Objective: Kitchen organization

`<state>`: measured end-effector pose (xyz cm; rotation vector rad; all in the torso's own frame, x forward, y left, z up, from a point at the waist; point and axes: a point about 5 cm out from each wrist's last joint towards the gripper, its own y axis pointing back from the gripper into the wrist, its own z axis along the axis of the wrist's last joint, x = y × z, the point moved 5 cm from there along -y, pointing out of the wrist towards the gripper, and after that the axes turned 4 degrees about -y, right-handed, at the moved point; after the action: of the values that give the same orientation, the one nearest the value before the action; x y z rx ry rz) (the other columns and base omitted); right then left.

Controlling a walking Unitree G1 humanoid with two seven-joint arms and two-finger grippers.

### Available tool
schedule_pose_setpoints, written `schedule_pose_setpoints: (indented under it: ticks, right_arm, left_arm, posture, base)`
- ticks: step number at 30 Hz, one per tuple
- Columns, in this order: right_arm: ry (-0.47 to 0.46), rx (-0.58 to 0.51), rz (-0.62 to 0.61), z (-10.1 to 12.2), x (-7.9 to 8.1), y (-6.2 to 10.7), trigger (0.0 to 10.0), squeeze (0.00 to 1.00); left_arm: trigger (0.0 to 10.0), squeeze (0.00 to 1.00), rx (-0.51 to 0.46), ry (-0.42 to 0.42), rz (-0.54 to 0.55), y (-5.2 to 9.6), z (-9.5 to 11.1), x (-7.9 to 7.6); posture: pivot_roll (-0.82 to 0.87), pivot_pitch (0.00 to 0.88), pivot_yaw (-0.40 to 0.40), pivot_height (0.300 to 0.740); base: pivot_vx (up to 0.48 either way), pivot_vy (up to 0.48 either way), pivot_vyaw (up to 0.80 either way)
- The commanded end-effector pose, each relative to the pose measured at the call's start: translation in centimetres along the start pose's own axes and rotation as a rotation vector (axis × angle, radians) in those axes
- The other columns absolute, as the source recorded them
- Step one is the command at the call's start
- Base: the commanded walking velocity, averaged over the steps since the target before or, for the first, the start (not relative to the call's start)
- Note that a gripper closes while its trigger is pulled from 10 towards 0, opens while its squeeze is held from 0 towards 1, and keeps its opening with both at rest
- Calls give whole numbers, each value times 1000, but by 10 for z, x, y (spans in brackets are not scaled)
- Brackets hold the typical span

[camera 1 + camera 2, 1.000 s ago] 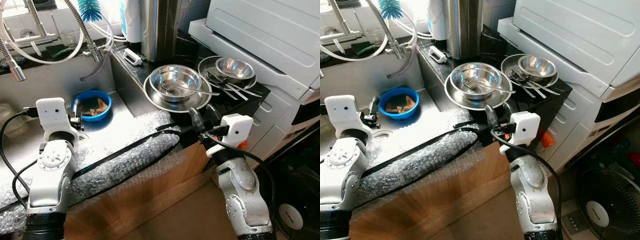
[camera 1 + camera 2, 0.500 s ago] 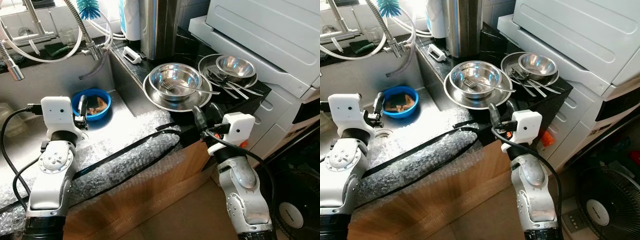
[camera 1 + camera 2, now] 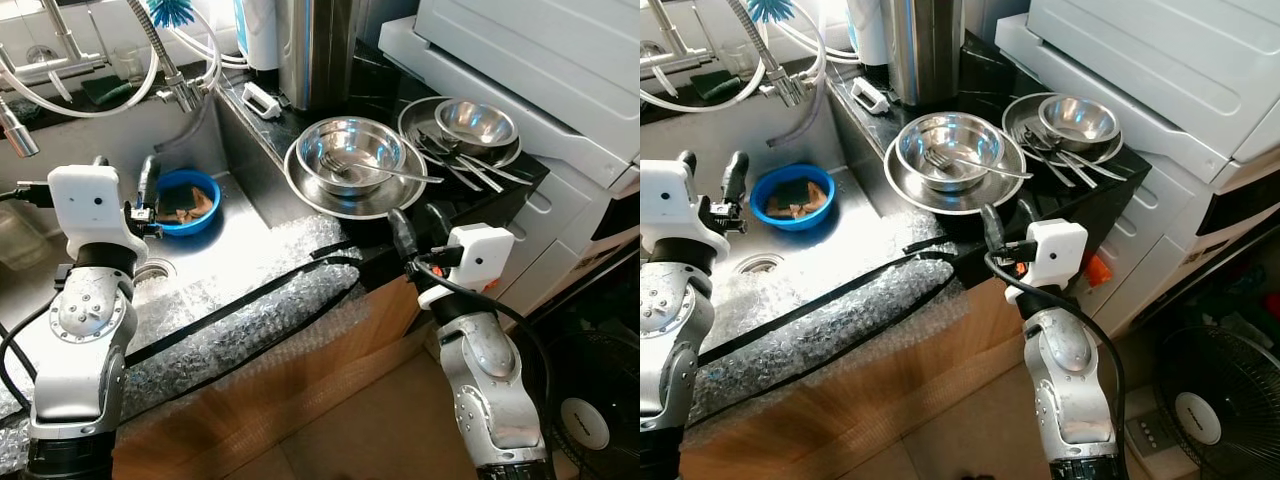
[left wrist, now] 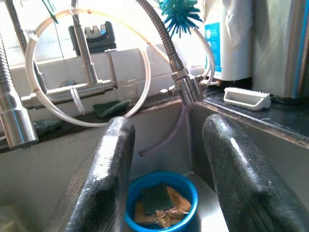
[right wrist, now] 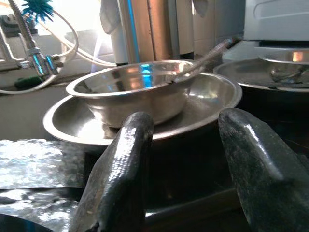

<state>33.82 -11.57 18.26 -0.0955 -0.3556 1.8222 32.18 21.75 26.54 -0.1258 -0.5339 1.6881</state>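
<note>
Right gripper [image 3: 420, 228] open, low at the counter edge, facing the bowl [image 3: 352, 155].
Bowl sits on a plate [image 3: 385, 196] just beyond, fork [image 3: 375, 172] handle pointing right; left gripper [image 3: 708, 172] spread over the sink, its wrist view looking ahead over the blue bowl [image 4: 161, 201].

Your black tabletop [image 3: 380, 95] carries two steel plates [image 3: 385, 198] holding bowls [image 3: 350, 152]; the sink [image 3: 240, 245] holds a blue bowl [image 3: 186, 203].
</note>
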Motion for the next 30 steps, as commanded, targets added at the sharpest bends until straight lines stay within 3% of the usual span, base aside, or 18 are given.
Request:
schedule_pose_setpoints:
  ticks: [1,5,6,7,8,15,16,17,18,30]
  right_arm:
    - [14,-22,-6,6,-2,1,10000,0]
    - [10,-23,-15,5,-3,1,10000,0]
    - [7,-23,-15,4,-2,0,10000,561]
    - [8,-23,-14,4,-2,0,10000,561]
    - [4,-27,-13,5,-2,-1,10000,1000]
    - [16,-36,-25,8,-6,-4,10000,1000]
    - [18,-39,-26,9,-6,-5,10000,831]
    - [20,-41,-26,9,-6,-6,10000,831]
    - [22,-45,-26,10,-6,-7,10000,0]
    - [22,-90,-41,20,-8,-17,10000,0]
  left_arm:
    - [10000,0,5,-40,-1,5,1,4]
    - [10000,0,41,-74,-19,12,-10,1]
    - [10000,0,52,-75,-25,13,-16,-2]
    - [10000,0,54,-74,-26,13,-17,-3]
    - [10000,0,54,-71,-27,14,-17,-5]
    - [10000,0,55,-58,-33,14,-18,-9]
    - [10000,0,54,-57,-33,13,-18,-9]
    - [10000,0,54,-57,-32,13,-17,-9]
    - [10000,0,52,-57,-32,13,-18,-9]
    - [10000,0,43,-39,-37,11,-18,-15]
  posture:
    - [69,171,-23,740]
    - [73,156,-22,740]
    - [70,151,-25,740]
    - [70,151,-25,740]
    - [69,146,-27,740]
    - [69,139,-29,740]
    - [69,139,-29,740]
    - [69,139,-29,740]
    - [67,122,-31,740]
    - [70,97,-33,740]
  base:
    - [0,0,0]
    - [0,0,0]
    - [0,0,0]
    - [0,0,0]
    - [0,0,0]
    - [0,0,0]
    - [0,0,0]
    - [0,0,0]
    - [0,0,0]
    - [0,0,0]
